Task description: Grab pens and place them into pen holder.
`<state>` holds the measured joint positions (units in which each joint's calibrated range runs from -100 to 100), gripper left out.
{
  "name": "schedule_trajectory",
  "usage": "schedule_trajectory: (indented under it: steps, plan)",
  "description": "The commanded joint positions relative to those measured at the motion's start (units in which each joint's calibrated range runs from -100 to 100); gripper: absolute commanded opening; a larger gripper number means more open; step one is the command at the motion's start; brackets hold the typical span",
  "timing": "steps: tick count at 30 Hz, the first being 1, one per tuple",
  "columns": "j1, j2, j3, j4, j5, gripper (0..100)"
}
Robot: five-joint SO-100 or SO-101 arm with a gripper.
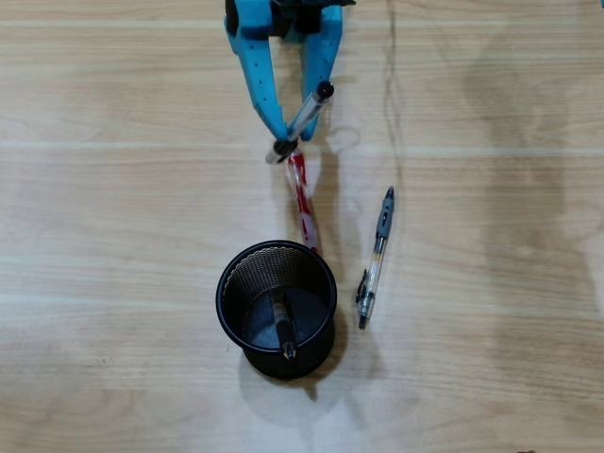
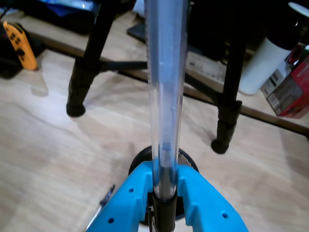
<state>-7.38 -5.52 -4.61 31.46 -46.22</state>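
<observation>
In the overhead view my blue gripper (image 1: 294,138) comes in from the top edge, shut on the clear pen with the black cap (image 1: 307,115), which it holds at a slant above the table. In the wrist view that pen (image 2: 166,96) runs straight up the middle from between the jaws of the gripper (image 2: 165,193). A red pen (image 1: 302,200) lies on the wood just below the fingertips, pointing at the black mesh pen holder (image 1: 220,294). A short black pen (image 1: 282,326) stands inside the holder. The clear-and-grey pen (image 1: 376,260) lies to the holder's right.
A thin cable (image 1: 392,94) runs down the table right of the gripper. In the wrist view, black stand legs (image 2: 77,96) (image 2: 224,130), a white bottle (image 2: 263,63), a red box (image 2: 294,92) and an orange object (image 2: 19,43) stand beyond the holder (image 2: 136,162).
</observation>
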Motion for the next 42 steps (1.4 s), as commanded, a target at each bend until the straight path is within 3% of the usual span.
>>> schedule_trajectory:
  steps: [1,7,15,20,25,34,42]
  plan:
    - [-0.2,2.7,-2.2,-9.1,-1.3,2]
    - [0.9,11.6,-2.2,-23.2,-3.1,2]
    - [3.0,21.8,-2.2,-32.5,-4.9,2]
    - [3.8,24.4,-2.2,-33.2,-5.0,3]
    - [3.8,24.9,-2.1,-33.2,-4.9,11]
    - [3.6,23.4,-1.4,-32.4,-4.5,11]
    - [3.3,10.5,14.1,-32.3,-4.4,11]
